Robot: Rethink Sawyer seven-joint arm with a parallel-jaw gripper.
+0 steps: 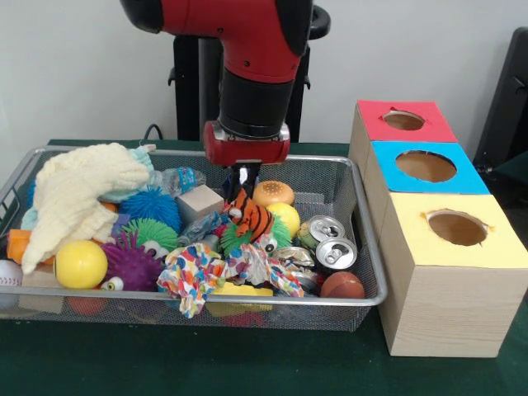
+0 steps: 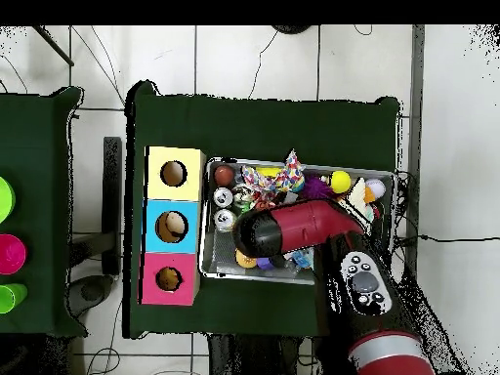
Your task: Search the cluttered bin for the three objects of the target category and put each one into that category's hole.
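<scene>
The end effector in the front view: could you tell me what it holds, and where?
The end effector sits right over the striped tiger toy, seemingly at its top; an actual grip cannot be told.

Baseball (image 1: 7, 273) cut off at left edge; jaws' stance unclear.

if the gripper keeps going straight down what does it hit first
Most likely the orange and black striped tiger toy, which sits right under the gripper in the wire bin. Depth is hard to judge from the front view.

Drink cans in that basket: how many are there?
2 show plainly, side by side at the wire basket's end nearest the boxes: one can behind, the other can in front, by the brown ball. More may hide under the toys.
</scene>
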